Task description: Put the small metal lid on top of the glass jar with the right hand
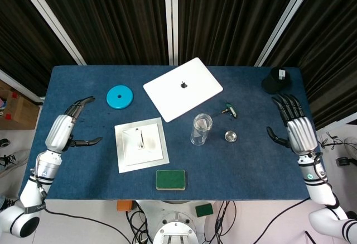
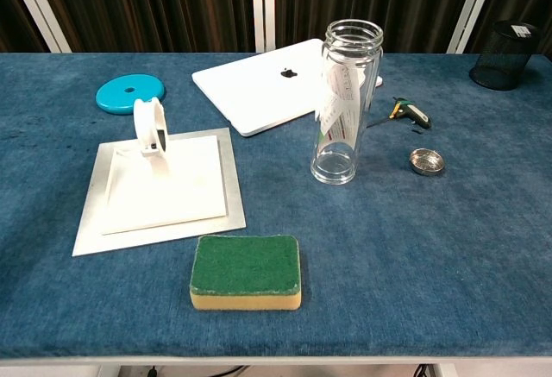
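Observation:
The tall glass jar stands upright and uncovered near the table's middle, with a paper label inside. The small round metal lid lies on the blue cloth just right of the jar, touching nothing. My right hand hovers at the table's right edge, fingers spread and holding nothing, well right of the lid. At the left edge my left hand is also empty with fingers apart. Neither hand shows in the chest view.
A white laptop lies closed behind the jar. A small green tool sits behind the lid. A black mesh cup stands at the back right. A white tray with a tape roll, a teal disc and a green sponge lie left and front.

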Robot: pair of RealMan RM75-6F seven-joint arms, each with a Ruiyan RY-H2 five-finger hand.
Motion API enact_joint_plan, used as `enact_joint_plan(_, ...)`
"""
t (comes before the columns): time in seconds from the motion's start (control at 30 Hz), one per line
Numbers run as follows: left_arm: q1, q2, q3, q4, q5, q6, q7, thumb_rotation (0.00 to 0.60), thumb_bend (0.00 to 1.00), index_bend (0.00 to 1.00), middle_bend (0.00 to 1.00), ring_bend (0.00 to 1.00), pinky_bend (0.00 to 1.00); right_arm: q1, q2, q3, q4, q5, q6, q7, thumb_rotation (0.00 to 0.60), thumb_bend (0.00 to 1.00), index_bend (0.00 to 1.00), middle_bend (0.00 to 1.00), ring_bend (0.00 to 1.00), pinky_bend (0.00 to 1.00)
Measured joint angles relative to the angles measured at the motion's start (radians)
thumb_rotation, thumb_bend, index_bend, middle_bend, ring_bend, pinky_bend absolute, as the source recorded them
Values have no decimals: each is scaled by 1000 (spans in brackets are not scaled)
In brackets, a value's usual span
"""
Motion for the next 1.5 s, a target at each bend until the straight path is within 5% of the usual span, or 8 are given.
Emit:
enact_joint_plan(0.2,71,11,46,-24,-44,35,227,411,64,95,127,99,142,14,61,-34,-81,15,-123,-222,600,333,237,0,0,0)
enact_joint_plan(0.3,125,6,79,-26,-73,59,317,397,65,94,121,92,139,37,66,-49,-87,11,-189,-307,600,332,295,0,0,0)
enact_joint_plan(0.53,197,-11,129,2,-89,87,335,408,65,94,120,91,137,110,22,-71,10,-41,-258,-327,600,254,364,0,0,0)
enact_joint_plan(0.67,208,-30,126,22,-93,89,312,538,64,95,119,91,137,135,-36,-83,68,-71,-262,-306,600,247,392,8,0,0)
enact_joint_plan(1.1,216,-56,121,71,-92,38,254,535,68,95,114,91,137,171,-229,-105,290,-74,-288,-185,600,289,475,42,0,0)
enact_joint_plan(1.5,233,-85,114,123,-58,64,208,532,69,94,114,91,136,200,-308,-110,393,-50,-321,-132,600,315,519,48,0,0)
